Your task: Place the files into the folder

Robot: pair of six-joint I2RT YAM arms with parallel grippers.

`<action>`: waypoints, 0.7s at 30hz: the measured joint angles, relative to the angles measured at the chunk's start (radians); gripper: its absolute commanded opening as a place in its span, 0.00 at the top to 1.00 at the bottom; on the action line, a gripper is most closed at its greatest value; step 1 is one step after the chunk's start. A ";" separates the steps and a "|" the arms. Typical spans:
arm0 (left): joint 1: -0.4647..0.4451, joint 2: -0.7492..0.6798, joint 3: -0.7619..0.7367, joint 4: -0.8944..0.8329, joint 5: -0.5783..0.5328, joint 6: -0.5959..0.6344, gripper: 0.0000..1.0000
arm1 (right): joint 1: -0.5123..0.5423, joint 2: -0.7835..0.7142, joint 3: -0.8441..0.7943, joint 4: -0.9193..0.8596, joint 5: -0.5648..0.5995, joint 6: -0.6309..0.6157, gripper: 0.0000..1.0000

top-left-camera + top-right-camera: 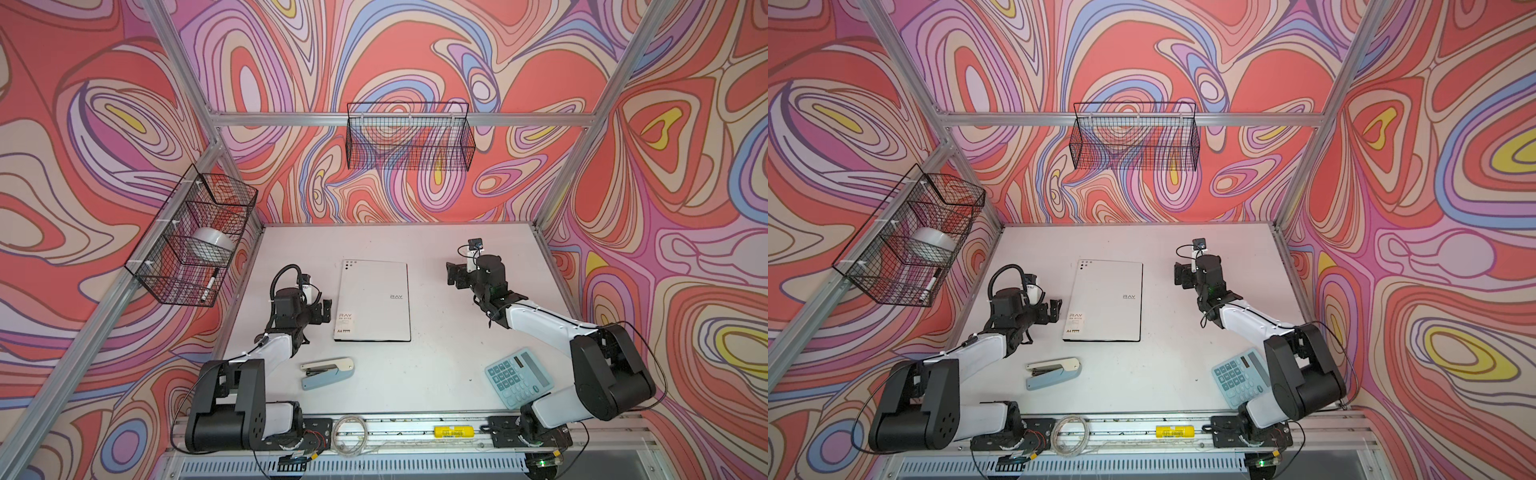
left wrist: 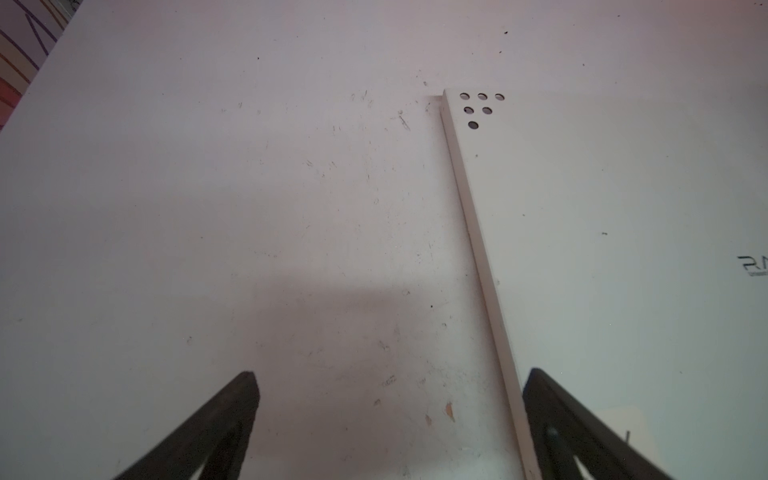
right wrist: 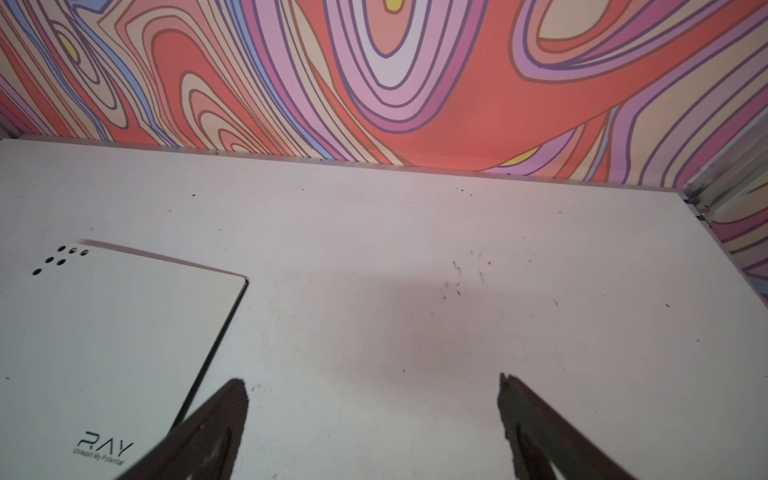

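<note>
On the table (image 1: 436, 249), Ben, what sits at the centre?

The folder (image 1: 374, 301), Ana, shut and lying flat. What lies under its cover is hidden. Both top views show its whole outline, while each wrist view catches only part of it.

Which writing can you read?

"RAY" on the cover in both top views, and a label (image 1: 344, 324) at its 7 o'clock corner reading "RAY" and "A4". Only the right wrist view brings out the small line under the logo (image 3: 106, 444): "Unleash My Potential". Six dark dots (image 2: 478, 109) sit at the 11 o'clock corner.

And the grippers?

The left gripper (image 1: 325, 311) hangs at the folder's 9 o'clock, fingers spread wide and holding nothing. Its wrist view shows the folder's long edge running toward one finger. The right gripper (image 1: 454, 275) is at 2 o'clock, clear of the folder, fingers likewise wide and empty over bare table.

What do only the top views give?

A stapler (image 1: 328, 372) at 7 o'clock, and a blue calculator (image 1: 519, 376) at 4 o'clock, partly behind the right arm. A wire basket (image 1: 409, 141) hangs on the back rail. A second basket (image 1: 195, 237) at 9 o'clock holds a white bowl (image 1: 212, 245) and a marker (image 1: 210, 284).

Surface and room?

White board, scuffed and speckled. The walls are swirling bands of red, pink, lilac, blue and yellow inside an aluminium frame (image 1: 291, 119).
</note>
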 measured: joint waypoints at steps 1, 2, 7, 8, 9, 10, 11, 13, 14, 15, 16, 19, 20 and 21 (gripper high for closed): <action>0.005 0.008 -0.005 0.035 0.003 -0.002 0.00 | -0.020 -0.002 -0.014 0.016 0.001 0.001 0.01; 0.011 0.016 -0.012 0.079 0.005 -0.004 0.00 | -0.043 -0.003 -0.030 0.038 0.003 0.003 0.02; 0.027 0.058 -0.055 0.269 0.018 -0.009 0.00 | -0.126 -0.006 -0.135 0.163 0.023 0.007 0.02; 0.027 0.080 -0.068 0.321 0.021 -0.011 0.00 | -0.129 -0.007 -0.159 0.196 0.029 0.001 0.01; 0.027 0.100 -0.079 0.362 0.024 -0.012 0.00 | -0.129 -0.009 -0.181 0.224 0.032 -0.005 0.01; 0.027 0.133 -0.095 0.416 0.025 -0.014 0.00 | -0.129 -0.013 -0.206 0.256 0.040 -0.013 0.02; 0.027 0.164 -0.112 0.465 0.027 -0.016 0.00 | -0.128 -0.021 -0.235 0.295 0.051 -0.022 0.02; 0.027 0.192 -0.137 0.494 0.032 -0.019 0.00 | -0.129 -0.030 -0.276 0.360 0.072 -0.039 0.01; 0.027 0.192 -0.145 0.498 0.039 -0.019 0.00 | -0.133 -0.031 -0.294 0.397 0.083 -0.048 0.02; 0.027 0.192 -0.148 0.509 0.045 -0.019 0.00 | -0.137 -0.031 -0.309 0.427 0.090 -0.055 0.02; 0.027 0.195 -0.147 0.531 0.051 -0.019 0.00 | -0.144 -0.031 -0.324 0.457 0.095 -0.062 0.02; 0.027 0.194 -0.135 0.546 0.061 -0.018 0.00 | -0.165 -0.029 -0.360 0.526 0.102 -0.088 0.01; 0.027 0.194 -0.129 0.545 0.063 -0.019 0.00 | -0.172 -0.025 -0.376 0.561 0.104 -0.092 0.01; 0.027 0.194 -0.122 0.544 0.064 -0.019 0.00 | -0.179 -0.019 -0.394 0.593 0.105 -0.093 0.01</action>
